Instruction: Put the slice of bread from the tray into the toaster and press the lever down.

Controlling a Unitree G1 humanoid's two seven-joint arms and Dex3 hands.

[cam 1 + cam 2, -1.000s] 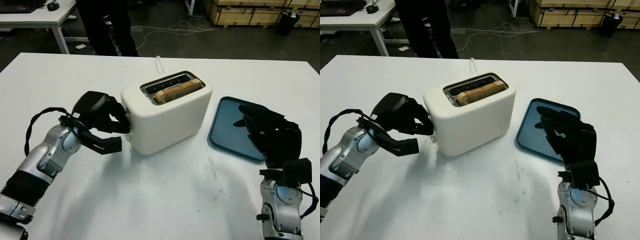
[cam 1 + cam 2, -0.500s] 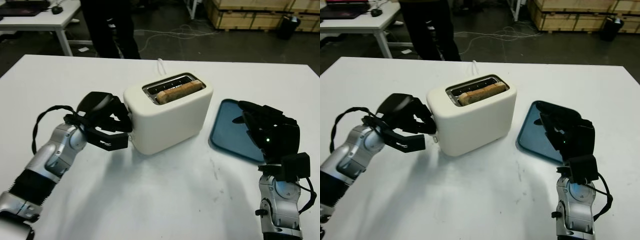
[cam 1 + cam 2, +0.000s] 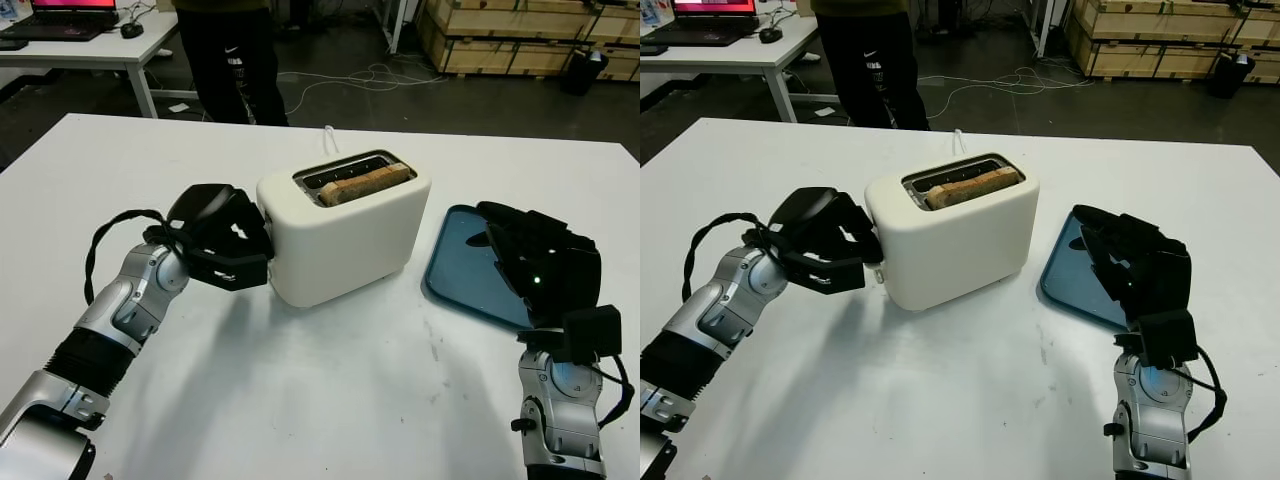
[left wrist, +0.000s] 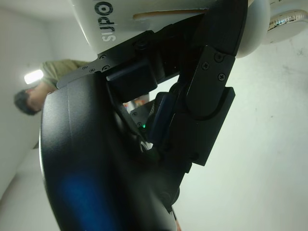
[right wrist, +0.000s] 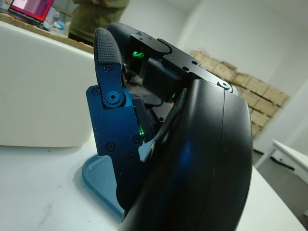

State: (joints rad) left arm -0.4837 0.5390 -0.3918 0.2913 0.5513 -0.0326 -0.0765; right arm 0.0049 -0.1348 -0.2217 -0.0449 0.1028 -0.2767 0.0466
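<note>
The bread slice (image 3: 365, 184) already sits in the toaster (image 3: 345, 235) slot, so what's left looks like the lever; the left hand (image 3: 228, 240) is against the toaster's end, fingers curled there, needing a downward push; the right hand (image 3: 540, 265) hovers open above the blue tray (image 3: 458, 280).

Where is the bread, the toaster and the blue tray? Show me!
bread (image 3: 365, 184), left eye view, on the crust sticking out of the slot.
toaster (image 3: 350, 245), left eye view, on its white front wall.
tray (image 3: 462, 270), left eye view, on its bare blue floor.
</note>
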